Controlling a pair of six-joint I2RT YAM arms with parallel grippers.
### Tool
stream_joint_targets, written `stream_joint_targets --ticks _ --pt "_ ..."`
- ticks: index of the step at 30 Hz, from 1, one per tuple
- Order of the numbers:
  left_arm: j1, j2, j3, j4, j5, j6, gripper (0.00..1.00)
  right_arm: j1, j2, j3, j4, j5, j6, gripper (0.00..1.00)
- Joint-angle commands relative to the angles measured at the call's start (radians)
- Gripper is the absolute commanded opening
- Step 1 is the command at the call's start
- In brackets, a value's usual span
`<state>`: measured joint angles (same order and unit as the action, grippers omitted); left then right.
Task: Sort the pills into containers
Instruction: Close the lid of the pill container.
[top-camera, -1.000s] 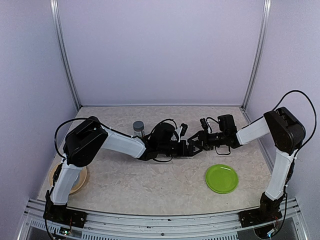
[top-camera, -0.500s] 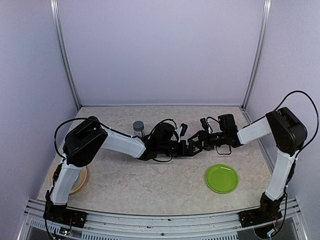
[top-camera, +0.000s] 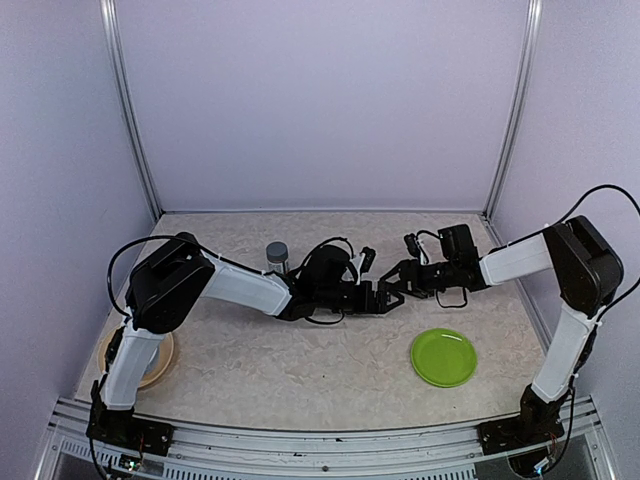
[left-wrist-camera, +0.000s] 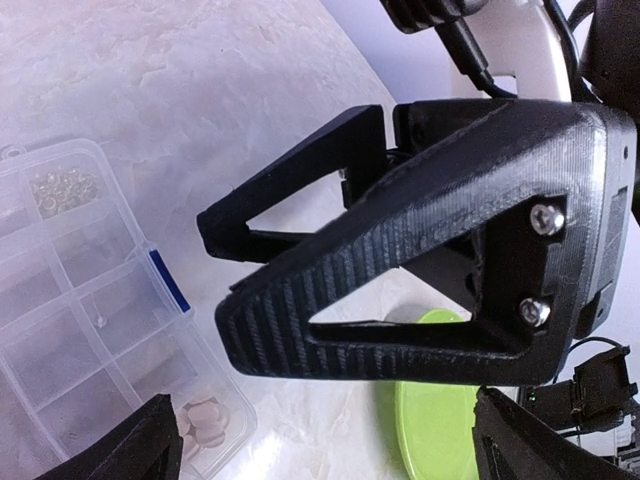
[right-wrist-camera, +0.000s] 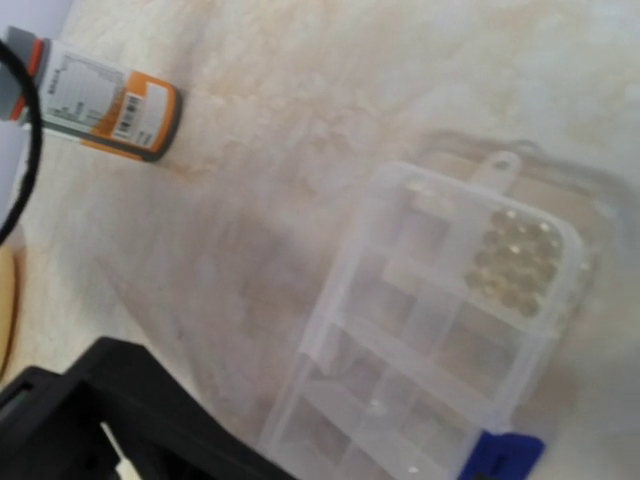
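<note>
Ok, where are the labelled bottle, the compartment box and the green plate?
labelled bottle (right-wrist-camera: 105, 103), right wrist view, on its white-and-orange label.
compartment box (right-wrist-camera: 395, 300), right wrist view, on an empty-looking middle compartment.
green plate (top-camera: 443, 357), top external view, on its bare centre.

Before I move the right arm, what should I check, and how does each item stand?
1. Left gripper open, nothing between its fingers: ok.
2. Right gripper holding a pill: cannot tell; jaws slightly parted.
3. Room between the two grippers: cannot tell; they sit very close.
4. Pill box in view, pills in a corner compartment: ok.
5. Bottle open for pills: not ok; gray cap on.
6. Green plate apart from both grippers: ok.
</note>
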<state>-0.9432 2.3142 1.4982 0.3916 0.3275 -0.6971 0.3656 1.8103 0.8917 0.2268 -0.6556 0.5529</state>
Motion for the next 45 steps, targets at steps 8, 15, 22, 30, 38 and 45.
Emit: stream_joint_targets --ticks 8,15,22,30,38,45 --pt "0.003 -0.021 0.015 -0.105 -0.021 0.017 0.99 -0.002 0.009 0.021 -0.041 0.025 -0.035 0.61" --pt "0.004 -0.024 0.043 -0.136 -0.026 0.032 0.99 -0.001 0.048 0.033 -0.031 0.025 -0.030 0.60" --pt "0.011 -0.034 0.051 -0.151 -0.031 0.038 0.99 0.004 0.074 0.040 -0.019 0.022 -0.026 0.59" --pt "0.023 -0.052 0.046 -0.166 -0.050 0.040 0.99 0.010 0.095 0.043 -0.008 0.024 -0.021 0.57" --pt "0.032 -0.063 0.044 -0.203 -0.090 0.057 0.99 0.014 0.108 0.044 -0.003 0.027 -0.021 0.55" --pt "0.036 -0.057 0.040 -0.238 -0.134 0.069 0.99 0.025 0.124 0.044 0.006 0.027 -0.015 0.53"
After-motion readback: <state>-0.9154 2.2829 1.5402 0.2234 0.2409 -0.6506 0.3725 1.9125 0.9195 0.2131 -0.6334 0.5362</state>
